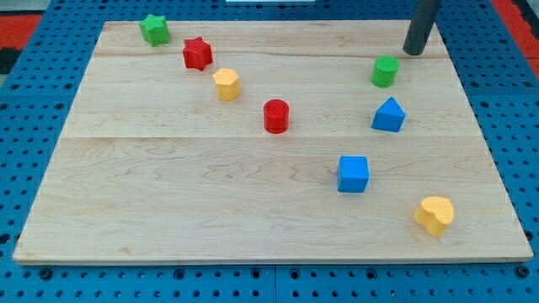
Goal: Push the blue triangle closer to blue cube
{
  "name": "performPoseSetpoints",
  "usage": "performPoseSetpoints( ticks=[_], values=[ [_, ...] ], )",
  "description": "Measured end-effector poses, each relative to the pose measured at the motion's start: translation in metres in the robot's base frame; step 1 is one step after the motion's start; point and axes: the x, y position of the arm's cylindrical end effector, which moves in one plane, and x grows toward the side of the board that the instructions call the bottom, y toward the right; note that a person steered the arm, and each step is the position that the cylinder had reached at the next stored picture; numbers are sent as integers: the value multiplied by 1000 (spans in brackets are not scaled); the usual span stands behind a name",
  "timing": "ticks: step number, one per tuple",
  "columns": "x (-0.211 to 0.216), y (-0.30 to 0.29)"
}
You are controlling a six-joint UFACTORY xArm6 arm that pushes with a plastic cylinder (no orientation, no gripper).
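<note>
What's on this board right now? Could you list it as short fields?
tip: my tip, view's top right, touching no block
target block: blue triangle, below the green cylinder
goal block: blue cube, lower left of the triangle, apart from it
other blocks: green star, red star, yellow hexagon, red cylinder, yellow heart
surface: wooden board

The blue triangle [388, 115] sits flat on the wooden board at the view's right, its apex pointing toward the view's top, its faces a solid mid-blue. The blue cube [353, 174] rests flat below it and slightly to the view's left, near but apart from it, with a flat side turned toward the view's bottom.
</note>
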Motion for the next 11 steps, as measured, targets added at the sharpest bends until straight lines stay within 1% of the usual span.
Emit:
performPoseSetpoints(
  ticks=[2,3,5,6,7,9,10,11],
  values=[
    [19,-47],
    [36,-41],
    [97,13],
    [113,14],
    [122,-39],
    [139,-109],
    [158,-124],
    [169,-86]
  ],
)
